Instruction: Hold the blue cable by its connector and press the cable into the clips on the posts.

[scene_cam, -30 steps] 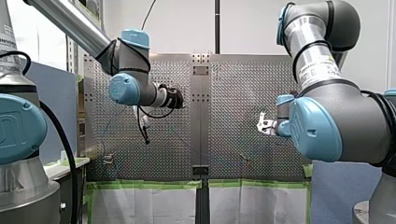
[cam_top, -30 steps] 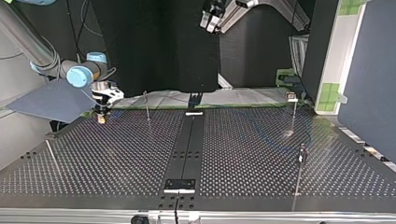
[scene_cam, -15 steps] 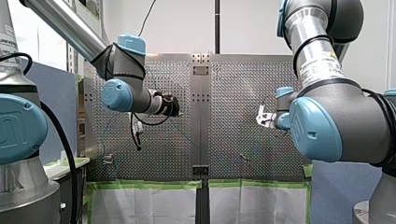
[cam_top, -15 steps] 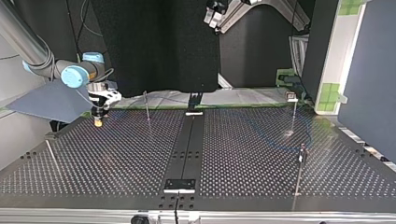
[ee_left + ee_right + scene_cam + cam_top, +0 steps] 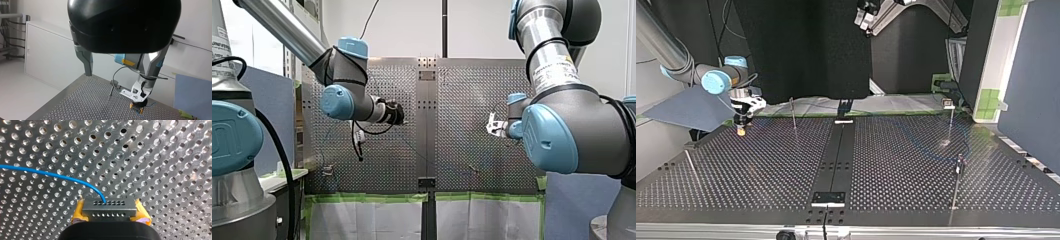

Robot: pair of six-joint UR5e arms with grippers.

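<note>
1. The small grey rectangular connector block (image 5: 109,208), its face dotted with rows of pin holes, sits squarely between my right jaws. The yellow pads (image 5: 78,214) pinch it at its two short ends, so these jaws are closed on it, low over the perforated metal table (image 5: 162,157).
2. The thin blue cable (image 5: 32,170) leaves the connector's face ahead of the right jaws, bends over sharply and trails off to one side across the table.
3. Handling, as I judge it: the cable is light and limp, with just enough spring to keep a curve. It should follow wherever the connector leads, but it cannot be pushed. The connector is rigid and is the one sound place to hold. A hard pull on the wire where it enters the block could strain that joint.
4. The slim upright metal posts (image 5: 793,114) stand well apart from the right jaws. Their clips are too small to make out.
5. My left jaws hang high, spread wide with nothing between the metal fingers (image 5: 87,63), well apart from both cable and table.
</note>
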